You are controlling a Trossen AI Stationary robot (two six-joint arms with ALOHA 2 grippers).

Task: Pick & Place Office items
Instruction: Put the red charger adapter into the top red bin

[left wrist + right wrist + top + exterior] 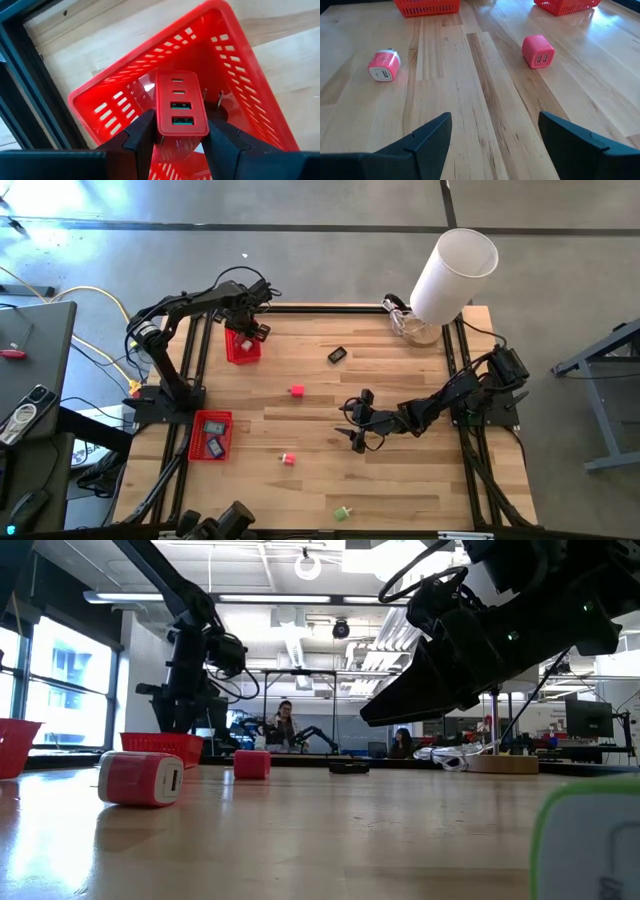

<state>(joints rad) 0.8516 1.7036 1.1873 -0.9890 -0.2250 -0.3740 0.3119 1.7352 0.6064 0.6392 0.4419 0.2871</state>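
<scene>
Left gripper (pixel 181 135) clenches a red multi-port plastic charger (pixel 181 104) above the far red mesh basket (pixel 105 107); release only once centred. Right gripper (pixel 495 137) hovers with fingers spread, holding nothing.

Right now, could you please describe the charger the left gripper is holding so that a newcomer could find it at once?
Start at the red basket on the table's far left. The left gripper hangs above it, shut on a red charger. It is the only flat slab with four ports in a row; the pink charger and the round charger are stubby and lie on the bare table.

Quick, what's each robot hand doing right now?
Left gripper: closed on a red USB charger, above the red basket.
Right gripper: open, empty, over the table.
</scene>
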